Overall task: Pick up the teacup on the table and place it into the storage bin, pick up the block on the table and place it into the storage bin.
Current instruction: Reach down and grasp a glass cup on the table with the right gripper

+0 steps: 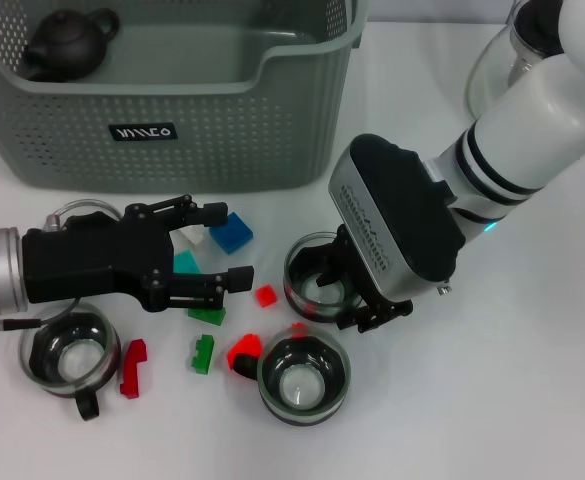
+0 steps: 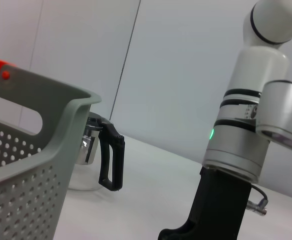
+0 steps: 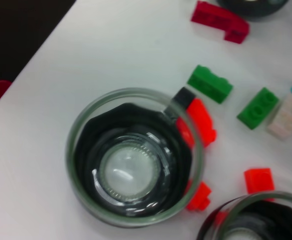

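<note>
The grey-green storage bin (image 1: 222,130) stands at the back left, with a dark teapot (image 1: 70,42) inside. My left gripper (image 1: 227,247) lies low over the table in front of it, open. A blue block (image 1: 232,232), a white block (image 1: 192,237) and a teal block (image 1: 185,263) lie on the table below its fingers. My right gripper (image 1: 347,295) hangs at the rim of a glass teacup (image 1: 310,280). A second teacup (image 1: 304,378) with a black handle sits nearer me, and appears again as the large teacup (image 3: 133,160) in the right wrist view. A third teacup (image 1: 67,355) stands at the front left.
Loose blocks lie between the cups: a small red one (image 1: 265,295), two green ones (image 1: 207,315) (image 1: 203,352) and a dark red one (image 1: 133,367). A glass pitcher (image 1: 502,60) with a black handle (image 2: 111,160) stands at the back right, beside the bin wall (image 2: 36,150).
</note>
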`<state>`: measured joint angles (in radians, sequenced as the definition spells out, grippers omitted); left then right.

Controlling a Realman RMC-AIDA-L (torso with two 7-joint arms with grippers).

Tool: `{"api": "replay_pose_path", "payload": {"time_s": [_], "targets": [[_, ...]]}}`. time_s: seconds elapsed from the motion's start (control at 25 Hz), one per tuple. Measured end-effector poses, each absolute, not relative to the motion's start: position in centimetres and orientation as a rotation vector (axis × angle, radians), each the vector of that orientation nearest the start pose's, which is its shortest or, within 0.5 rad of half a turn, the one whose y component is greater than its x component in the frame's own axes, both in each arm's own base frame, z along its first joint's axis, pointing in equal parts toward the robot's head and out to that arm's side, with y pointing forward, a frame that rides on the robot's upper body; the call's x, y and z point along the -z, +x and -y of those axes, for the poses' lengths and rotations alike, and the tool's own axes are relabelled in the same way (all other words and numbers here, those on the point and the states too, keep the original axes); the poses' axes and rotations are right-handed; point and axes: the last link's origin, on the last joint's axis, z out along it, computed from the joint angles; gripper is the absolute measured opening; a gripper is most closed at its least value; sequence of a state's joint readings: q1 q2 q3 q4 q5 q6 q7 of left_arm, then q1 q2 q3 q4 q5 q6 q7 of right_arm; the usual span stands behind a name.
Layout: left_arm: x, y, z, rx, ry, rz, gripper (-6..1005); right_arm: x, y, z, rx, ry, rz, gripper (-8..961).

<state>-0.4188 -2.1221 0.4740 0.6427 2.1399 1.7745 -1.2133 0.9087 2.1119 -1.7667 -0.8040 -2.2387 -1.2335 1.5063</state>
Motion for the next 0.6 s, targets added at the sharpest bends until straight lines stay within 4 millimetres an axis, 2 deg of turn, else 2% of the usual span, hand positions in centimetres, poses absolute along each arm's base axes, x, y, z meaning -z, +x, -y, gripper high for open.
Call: {"api": "replay_pose_path", "payload": {"time_s": [0.04, 0.28, 0.44, 0.6], "targets": [[0.33, -29.0, -26.85, 0.845, -2.739, 0.617, 913, 12.52, 13.69, -34.65, 0.582, -3.12, 0.761, 661], [0.29, -29.05, -26.89, 0.841, -2.737, 0.617, 911, 12.41, 13.6, -34.76, 0.605, -3.128, 0.731, 414], [0.26, -29.07, -26.9, 0.84, -2.737, 0.617, 910, 12.4, 13.61, -34.68, 0.608, -3.137, 0.703, 176], [0.35, -29.06, -26.85, 0.845, -2.738, 0.622, 909, 12.25, 13.54, -34.65, 0.604, -3.143, 0.691, 138]]}}
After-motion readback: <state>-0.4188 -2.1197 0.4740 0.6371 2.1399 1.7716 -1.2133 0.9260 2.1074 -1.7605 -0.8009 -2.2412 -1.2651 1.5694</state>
